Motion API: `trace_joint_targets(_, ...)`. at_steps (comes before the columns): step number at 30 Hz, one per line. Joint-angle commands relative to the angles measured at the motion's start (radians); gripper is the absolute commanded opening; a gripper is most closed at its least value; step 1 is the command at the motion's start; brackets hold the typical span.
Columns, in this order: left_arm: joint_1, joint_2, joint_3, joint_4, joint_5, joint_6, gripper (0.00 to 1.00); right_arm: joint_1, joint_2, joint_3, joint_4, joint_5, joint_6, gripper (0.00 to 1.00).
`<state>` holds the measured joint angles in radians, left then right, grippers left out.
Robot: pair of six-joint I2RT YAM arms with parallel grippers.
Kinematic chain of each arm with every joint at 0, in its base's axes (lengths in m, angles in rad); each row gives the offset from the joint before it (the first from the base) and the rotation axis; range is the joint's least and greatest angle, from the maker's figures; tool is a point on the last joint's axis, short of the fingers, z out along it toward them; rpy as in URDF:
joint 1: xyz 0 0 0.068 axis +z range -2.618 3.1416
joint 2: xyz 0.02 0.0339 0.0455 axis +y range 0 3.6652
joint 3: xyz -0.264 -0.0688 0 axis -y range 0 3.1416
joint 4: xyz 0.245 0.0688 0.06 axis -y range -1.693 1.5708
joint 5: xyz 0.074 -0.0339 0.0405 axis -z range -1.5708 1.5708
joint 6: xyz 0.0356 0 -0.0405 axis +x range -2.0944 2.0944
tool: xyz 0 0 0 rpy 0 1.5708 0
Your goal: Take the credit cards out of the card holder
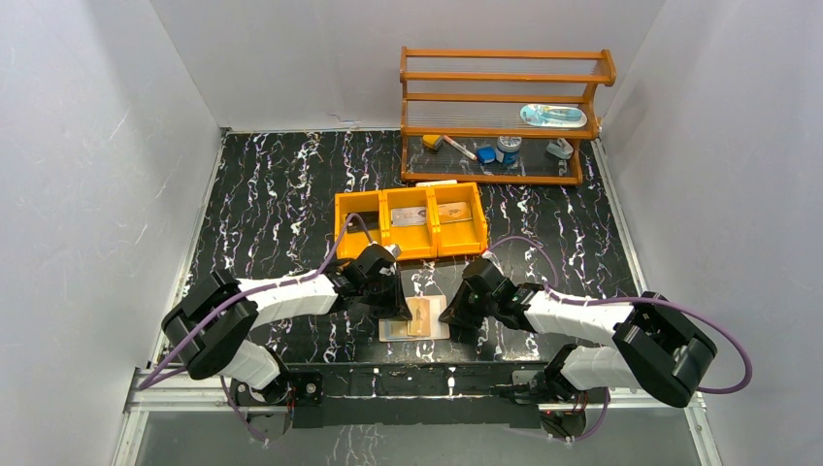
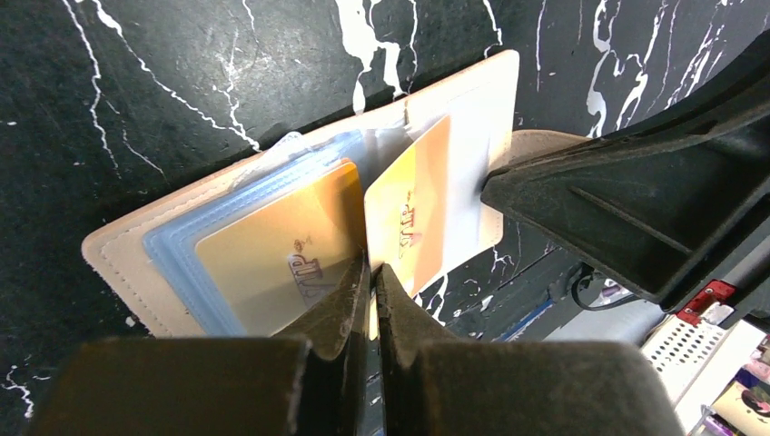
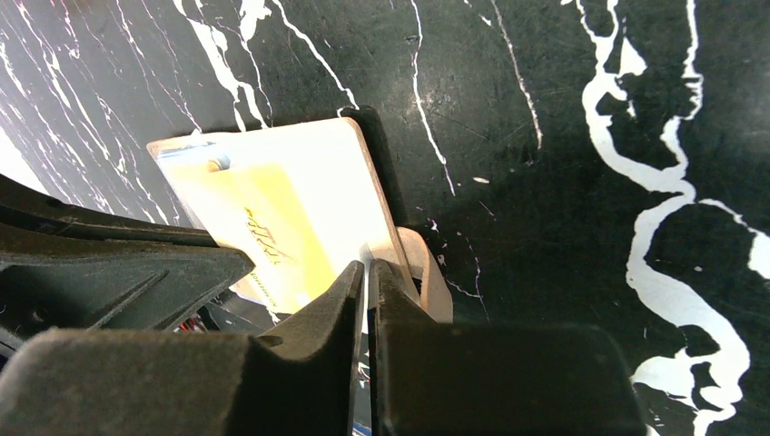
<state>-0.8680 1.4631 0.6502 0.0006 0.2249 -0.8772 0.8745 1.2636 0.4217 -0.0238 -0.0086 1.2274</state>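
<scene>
"Top external first: where's the card holder (image 1: 412, 320)?"

"Open flat on the counter (image 1: 272, 194), near edge, between the two arms, with the orange tray (image 1: 342, 218) just beyond it."

"Left hand (image 2: 370, 272)?"

"Left wrist view shows it narrow, nearly closed. It pinches the near edge of one gold credit card (image 2: 409, 209), which is tilted up off the panel and looks partly out of its pocket."

"Right hand (image 3: 366, 272)?"

"Also narrow. It's clamped on the holder's right panel edge, just beside the tan tab (image 3: 431, 277). Looks like it's pinning the holder down."

"Any other cards in the holder?"

"Yes, a second gold card (image 2: 272, 263) lies flat in the blue plastic sleeves on the left panel, fully seated. I can't tell if more hide under it."

"Anything in the tray?"

"Flat card-like pieces (image 1: 408, 216) in the middle and right compartments. Too small to say if they're credit cards."

"Progress?"

"Mid-task, I'd judge. One card is gripped and coming free but not clear of the holder. The sleeved card at least is left, and nothing gold lies loose on the counter."
</scene>
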Motion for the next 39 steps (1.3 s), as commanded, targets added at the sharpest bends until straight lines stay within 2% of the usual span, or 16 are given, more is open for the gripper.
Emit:
trace_joint_targets(1,-0.004,-0.028,0.021,-0.101,-0.053,0.041,0.00,0.010,0.037,-0.031,-0.103,0.049,-0.032,0.16)
trace_joint_targets(7,-0.004,-0.019,0.038,-0.098,-0.038,0.042,0.00,0.009,-0.038,0.060,-0.096,-0.005,-0.135,0.24)
trace_joint_targets(12,-0.003,-0.016,0.052,-0.101,-0.039,0.040,0.00,0.009,-0.083,0.164,-0.164,0.011,-0.197,0.31)
trace_joint_targets(18,-0.003,-0.010,0.052,-0.091,-0.020,0.035,0.00,0.008,-0.058,0.143,-0.030,-0.068,-0.192,0.39)
trace_joint_targets(23,-0.004,-0.014,0.055,-0.085,-0.015,0.031,0.00,0.009,0.036,0.092,0.045,-0.098,-0.123,0.37)
trace_joint_targets(28,-0.003,0.001,0.061,-0.067,0.022,0.023,0.02,0.009,0.129,0.040,0.091,-0.124,-0.085,0.30)
trace_joint_targets(35,-0.003,0.015,0.059,-0.009,0.087,0.001,0.17,0.009,0.148,-0.029,0.117,-0.106,-0.035,0.26)
trace_joint_targets(39,-0.004,0.032,0.058,0.033,0.130,-0.006,0.21,0.009,0.142,-0.047,0.120,-0.099,-0.020,0.25)
